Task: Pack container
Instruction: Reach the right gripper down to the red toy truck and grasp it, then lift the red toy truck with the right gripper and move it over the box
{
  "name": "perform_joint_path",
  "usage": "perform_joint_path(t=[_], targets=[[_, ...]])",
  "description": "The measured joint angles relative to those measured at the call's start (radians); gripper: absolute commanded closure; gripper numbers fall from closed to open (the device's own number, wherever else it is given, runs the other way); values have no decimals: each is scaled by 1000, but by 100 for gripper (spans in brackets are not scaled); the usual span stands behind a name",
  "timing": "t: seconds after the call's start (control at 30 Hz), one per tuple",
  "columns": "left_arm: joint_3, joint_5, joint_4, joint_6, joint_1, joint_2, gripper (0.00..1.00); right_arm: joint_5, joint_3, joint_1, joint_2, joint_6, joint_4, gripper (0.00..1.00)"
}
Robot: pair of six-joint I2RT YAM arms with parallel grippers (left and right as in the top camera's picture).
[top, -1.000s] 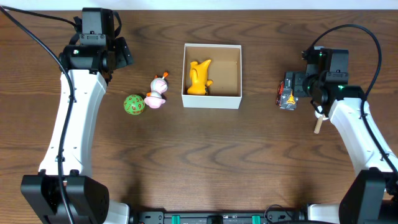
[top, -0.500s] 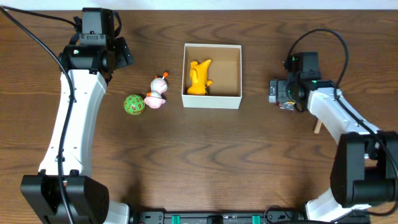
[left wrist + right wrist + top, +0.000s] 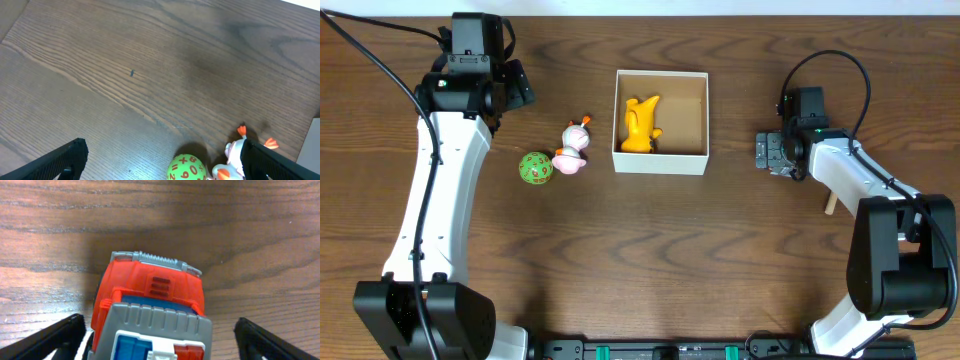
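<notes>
Right gripper (image 3: 160,337) jaws wide apart around toy truck (image 3: 152,305), right of container (image 3: 660,162); if I close off-centre, truck could twist out. Left gripper (image 3: 165,157) jaws also apart.

A small square cardboard box, white outside and brown inside (image 3: 660,163), stands mid-table with a yellow plastic figure (image 3: 640,126) lying along its left wall. Just left of the box lies a white-and-pink toy with orange tips (image 3: 574,148), touching a green ball with orange markings (image 3: 535,168). The right gripper (image 3: 772,153) hangs low, well right of the box; the left gripper (image 3: 515,88) is up-left of the toys.
</notes>
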Motion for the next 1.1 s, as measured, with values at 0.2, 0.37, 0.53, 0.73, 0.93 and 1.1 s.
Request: perform_joint_path(t=[0.2,0.37,0.53,0.73,0.93,1.1], targets=[[0,0,0,0,0,0,2,-29,0,0,0,27,7,23],[0,0,0,0,0,0,2,-61,0,0,0,45,7,36],[0,0,0,0,0,0,2,-69,3,-1,0,51,8,44],[0,0,0,0,0,0,2,-73,4,-1,0,51,8,46],[0,0,0,0,0,0,2,-78,3,-1,-26,50,2,50],[0,0,0,0,0,0,2,-80,3,2,-134,50,-4,51]])
